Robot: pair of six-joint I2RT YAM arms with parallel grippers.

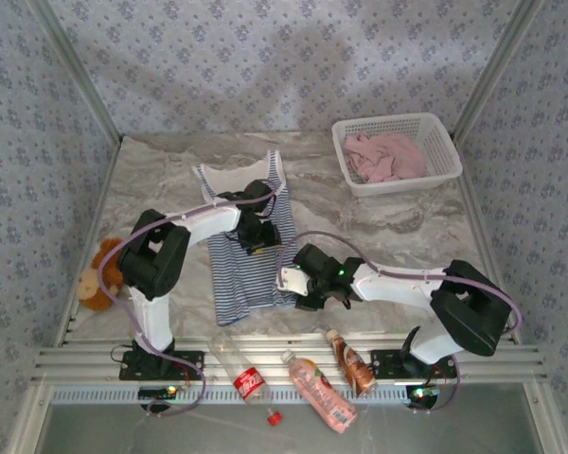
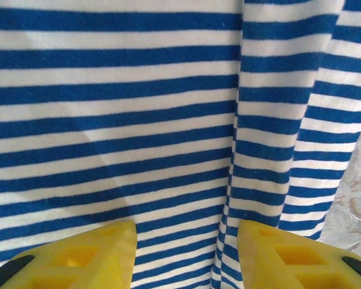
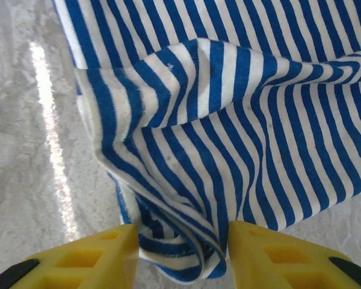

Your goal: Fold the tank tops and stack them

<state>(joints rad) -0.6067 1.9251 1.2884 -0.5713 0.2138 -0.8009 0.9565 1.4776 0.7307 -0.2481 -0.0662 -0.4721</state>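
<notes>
Striped tank top [image 1: 246, 270]: right gripper [image 3: 180, 232] is half-open at its bunched hem corner at 5 o'clock, apparently to fold; left gripper [image 2: 186, 229], half-open and empty, at 12 o'clock, probably anchoring.

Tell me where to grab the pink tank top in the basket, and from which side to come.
Probably best to grip the pink tank top at the raised bunch of folds near its middle, coming straight down from above. It lies crumpled inside the white basket, whose walls stand around it and block a sideways approach. A bunched ridge offers loose cloth to pinch.
</notes>
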